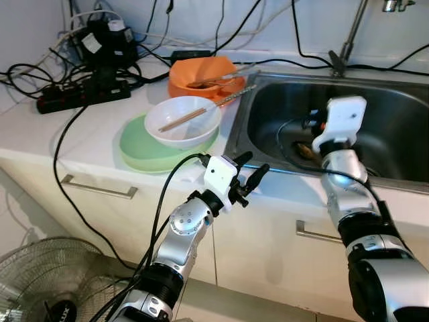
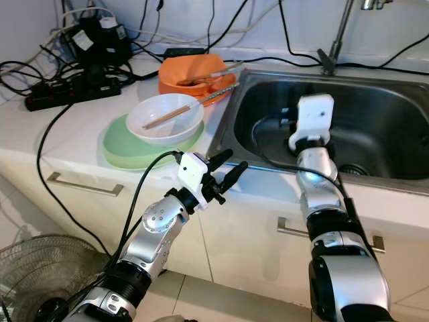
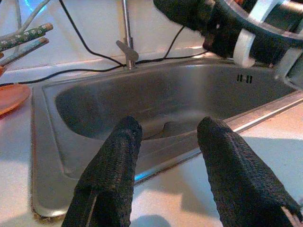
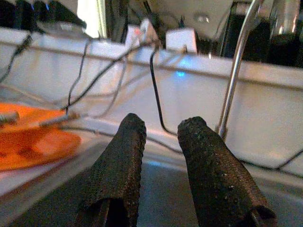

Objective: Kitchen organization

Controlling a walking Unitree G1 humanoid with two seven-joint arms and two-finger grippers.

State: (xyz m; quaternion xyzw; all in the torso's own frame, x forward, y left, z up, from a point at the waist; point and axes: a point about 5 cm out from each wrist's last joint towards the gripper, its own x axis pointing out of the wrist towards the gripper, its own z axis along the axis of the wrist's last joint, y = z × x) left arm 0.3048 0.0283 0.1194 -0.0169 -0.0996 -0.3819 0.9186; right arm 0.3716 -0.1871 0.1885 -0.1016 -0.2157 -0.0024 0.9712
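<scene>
White bowl on a pale green plate, on the white worktop just left of the sink; a pair of brown chopsticks lying across the bowl's hollow. Behind it, touching the sink's rim, an orange bowl set on an orange plate, with more chopsticks laid over its edge toward the sink.

Left claw held over the worktop's front edge, near the green plate and just before the sink's near corner; fingers parted by a moderate gap, nothing between them, touching nothing. Right claw raised above the steel basin, pointing toward the back wall and tap; fingers slightly apart (a narrow gap), empty too.

Stainless sink, with something small and brownish at its bottom, too unclear to name. Black cables trailing across the worktop from a power strip and adapters in the far left corner. White cabinet fronts with metal handles below; a floor fan at lower left.
</scene>
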